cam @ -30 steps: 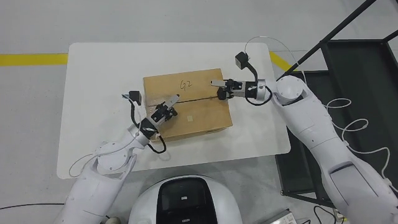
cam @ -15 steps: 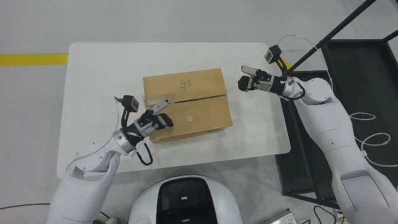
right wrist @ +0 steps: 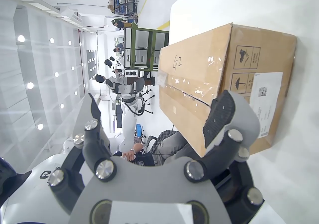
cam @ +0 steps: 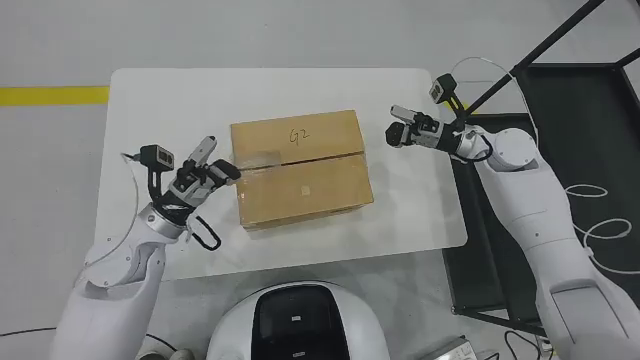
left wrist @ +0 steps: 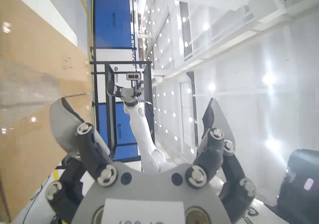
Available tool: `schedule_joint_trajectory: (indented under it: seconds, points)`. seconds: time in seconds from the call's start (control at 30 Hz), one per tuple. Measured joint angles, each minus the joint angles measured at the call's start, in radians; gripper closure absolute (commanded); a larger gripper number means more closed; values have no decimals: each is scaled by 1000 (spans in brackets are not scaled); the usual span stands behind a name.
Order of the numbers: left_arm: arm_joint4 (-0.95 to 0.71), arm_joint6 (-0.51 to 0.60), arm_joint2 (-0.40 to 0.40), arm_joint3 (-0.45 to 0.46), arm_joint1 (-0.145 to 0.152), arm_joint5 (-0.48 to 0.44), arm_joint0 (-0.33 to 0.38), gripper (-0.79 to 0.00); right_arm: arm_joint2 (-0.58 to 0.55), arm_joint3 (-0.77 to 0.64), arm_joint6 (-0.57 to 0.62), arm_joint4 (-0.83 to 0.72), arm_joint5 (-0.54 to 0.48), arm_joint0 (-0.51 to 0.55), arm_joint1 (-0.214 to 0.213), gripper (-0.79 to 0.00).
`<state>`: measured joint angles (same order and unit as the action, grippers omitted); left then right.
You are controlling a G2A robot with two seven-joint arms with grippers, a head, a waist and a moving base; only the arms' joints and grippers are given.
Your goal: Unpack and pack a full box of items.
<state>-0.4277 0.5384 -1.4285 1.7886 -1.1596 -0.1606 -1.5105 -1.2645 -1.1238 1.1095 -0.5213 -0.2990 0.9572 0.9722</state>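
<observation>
A shut brown cardboard box (cam: 300, 168) lies in the middle of the white table (cam: 170, 110), with clear tape along its top seam. My left gripper (cam: 215, 158) hovers just off the box's left end, open and holding nothing. In the left wrist view, the left gripper (left wrist: 137, 113) has its fingers spread wide beside the box (left wrist: 30, 73). My right gripper (cam: 397, 125) hangs open off the box's right end, a short gap away. Seen from the right wrist, the right gripper (right wrist: 157, 108) faces the labelled end of the box (right wrist: 199, 80).
A black metal rack (cam: 570, 160) stands right of the table, with a dark diagonal bar (cam: 560, 30) above it. A yellow line (cam: 50, 95) runs across the floor on the left. Bare tabletop surrounds the box.
Both grippers have left the box top. The left one drew back to the left past the box's end; the right one pulled away to the right, then held still.
</observation>
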Motion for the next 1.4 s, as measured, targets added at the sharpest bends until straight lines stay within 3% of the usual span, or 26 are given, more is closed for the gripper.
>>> schedule_joint_trajectory:
  seconds: [0.3, 0.57, 1.03, 1.4]
  points:
    - [173, -128, 63, -62, -10, -31, 44, -785, 4, 5, -9, 14, -2, 0, 3, -785]
    - [245, -141, 132, -112, -21, -25, 106, -785, 13, -9, -17, 31, 1, 10, 6, -785]
    - [302, -108, 218, -114, -33, -8, 159, -785, 14, -10, -22, 47, 8, 6, 10, -785]
    - [325, -105, 324, -202, -59, 39, 270, -785, -11, -2, -29, 48, 14, 18, 6, -785]
